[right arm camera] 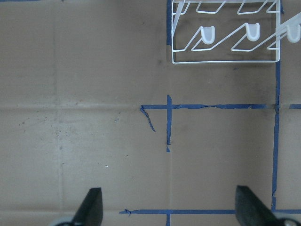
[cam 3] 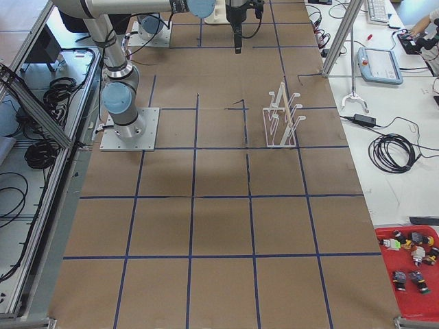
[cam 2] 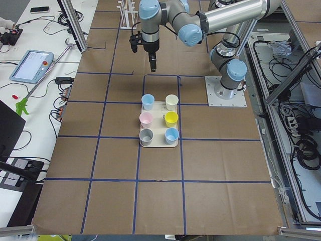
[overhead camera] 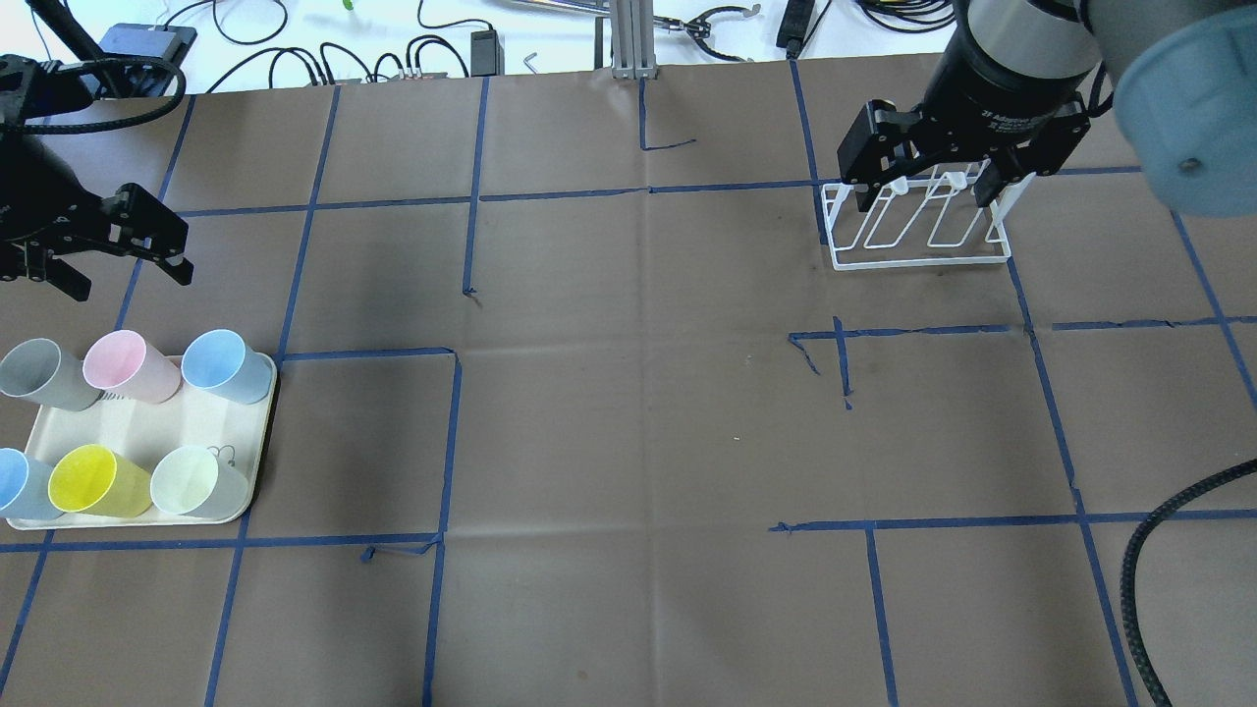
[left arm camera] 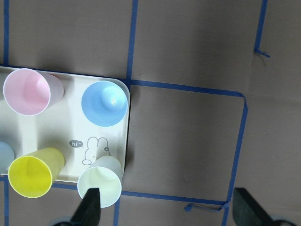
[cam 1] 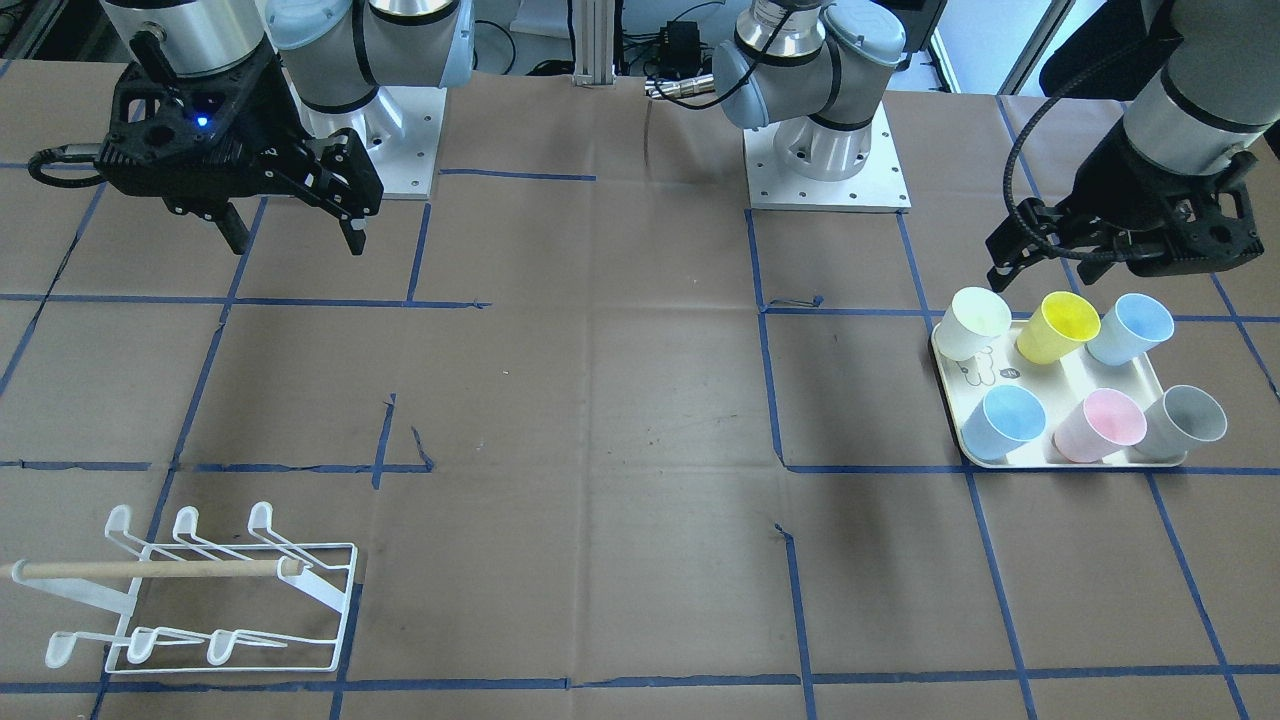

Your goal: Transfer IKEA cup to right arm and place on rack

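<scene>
Overhead exterior: left gripper [overhead camera: 128,280] near tray [overhead camera: 147,432] of six cups [overhead camera: 123,363] (all upright), jaws open; right gripper [overhead camera: 933,196] raised near rack [overhead camera: 923,259], jaws open, clear of tabletop [overhead camera: 628,393].

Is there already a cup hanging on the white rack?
No, the rack holds nothing; all six cups stand on the tray.

"hi" in a speech bubble [left arm camera: 76,143], on the cream tray [left arm camera: 66,125]
</scene>
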You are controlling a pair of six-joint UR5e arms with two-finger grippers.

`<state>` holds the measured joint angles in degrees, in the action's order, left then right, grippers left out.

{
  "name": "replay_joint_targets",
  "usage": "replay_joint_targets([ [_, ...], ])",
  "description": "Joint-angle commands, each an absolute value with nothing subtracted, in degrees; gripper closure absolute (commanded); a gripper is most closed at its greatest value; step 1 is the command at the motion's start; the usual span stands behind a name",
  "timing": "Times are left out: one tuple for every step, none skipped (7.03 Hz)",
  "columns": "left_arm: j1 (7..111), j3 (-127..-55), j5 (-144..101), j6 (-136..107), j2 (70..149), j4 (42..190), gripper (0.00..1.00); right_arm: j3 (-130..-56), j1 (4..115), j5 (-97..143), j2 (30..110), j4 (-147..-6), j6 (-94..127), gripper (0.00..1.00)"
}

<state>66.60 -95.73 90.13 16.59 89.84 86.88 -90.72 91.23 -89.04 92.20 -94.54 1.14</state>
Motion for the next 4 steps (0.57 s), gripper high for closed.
replay_joint_targets([
  [66.4,-95.9,90.2,21.6,95.1,83.1,0.0,-90.8,91.2,-89.0,92.2,-94.6,1.1,0.0],
  [66.4,-96.3,90.3,23.4,98.0,79.6,0.0,-90.8,91.2,-89.0,92.2,-94.6,1.1,0.0],
  [66.4,-98.4,90.2,23.9,100.3,75.5,0.01,-90.8,91.2,-89.0,92.2,-94.6,1.1,0.0],
  [66.2,-102.0,90.3,26.3,101.1,69.4,0.01,-90.8,91.2,-89.0,92.2,-94.6,1.1,0.0],
])
